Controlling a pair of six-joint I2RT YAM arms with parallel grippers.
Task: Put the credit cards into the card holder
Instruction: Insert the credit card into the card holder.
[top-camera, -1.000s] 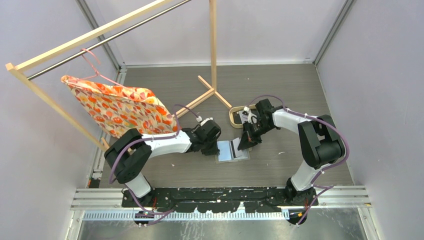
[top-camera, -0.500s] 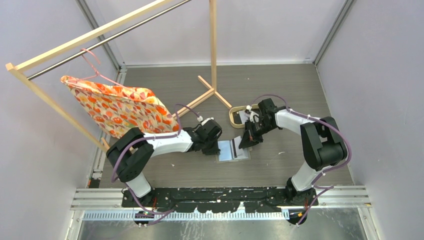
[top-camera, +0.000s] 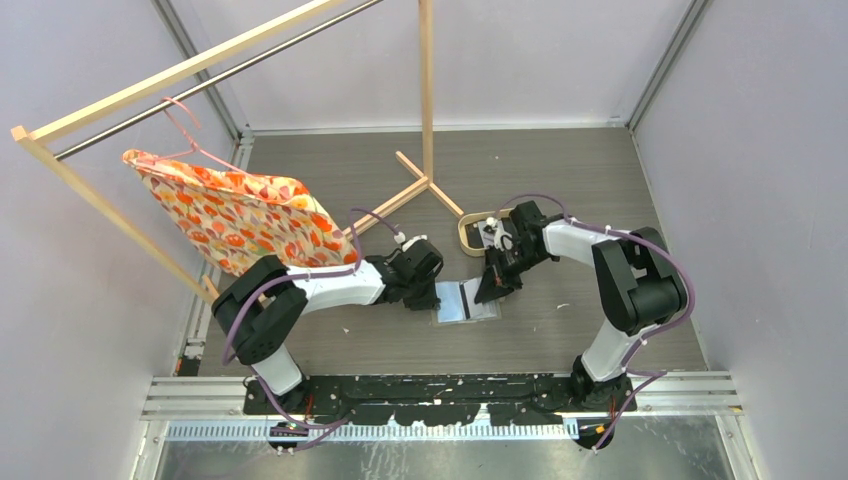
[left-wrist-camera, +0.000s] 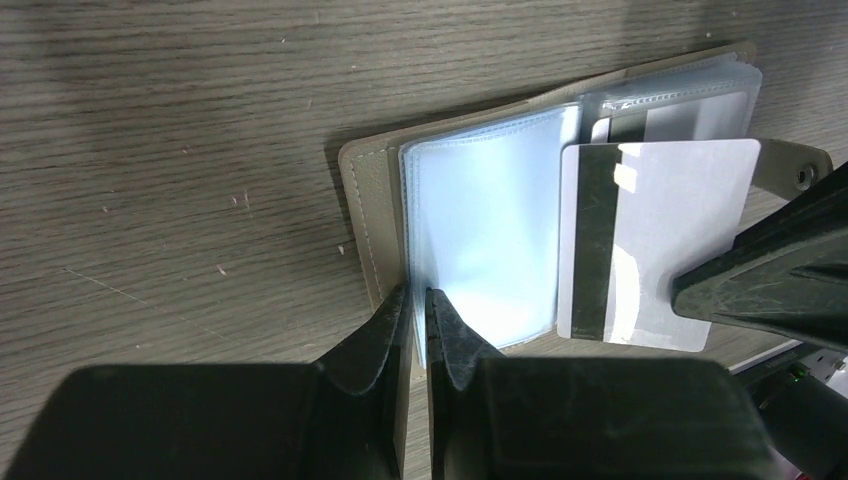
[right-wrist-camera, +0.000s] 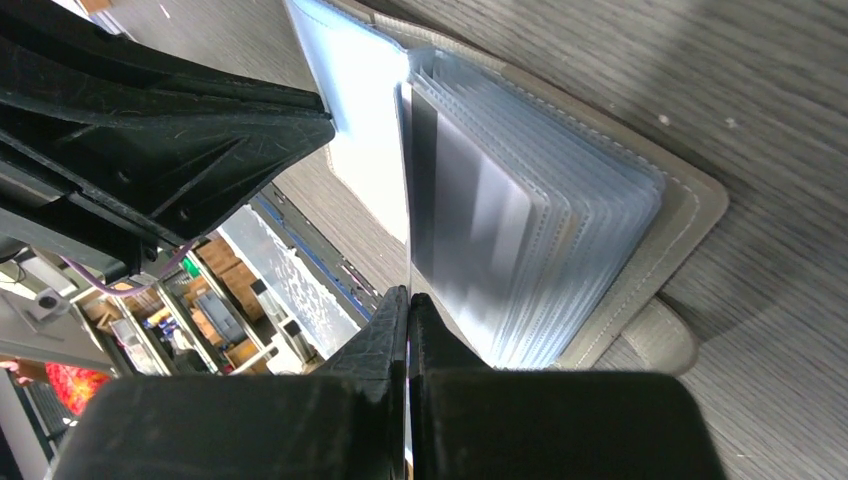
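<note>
The grey-taupe card holder (top-camera: 462, 303) lies open on the table between my grippers, its clear sleeves (left-wrist-camera: 480, 225) fanned out. My left gripper (left-wrist-camera: 418, 300) is shut on the near edge of a clear sleeve by the left cover (left-wrist-camera: 362, 200). My right gripper (right-wrist-camera: 408, 300) is shut on a whitish credit card (left-wrist-camera: 665, 225) with a dark stripe. It holds the card over the holder's right half, at the sleeves (right-wrist-camera: 540, 240). In the top view the left gripper (top-camera: 433, 296) and the right gripper (top-camera: 488, 290) flank the holder.
An oval wood-rimmed tray (top-camera: 467, 238) sits just behind the right gripper, partly hidden by the arm. A wooden clothes rack's foot (top-camera: 425, 185) stands behind it. An orange patterned cloth (top-camera: 235, 215) hangs at the left.
My right gripper has moved slightly left and nearer with the card, closer over the holder. The left gripper has stayed put on the sleeve.
</note>
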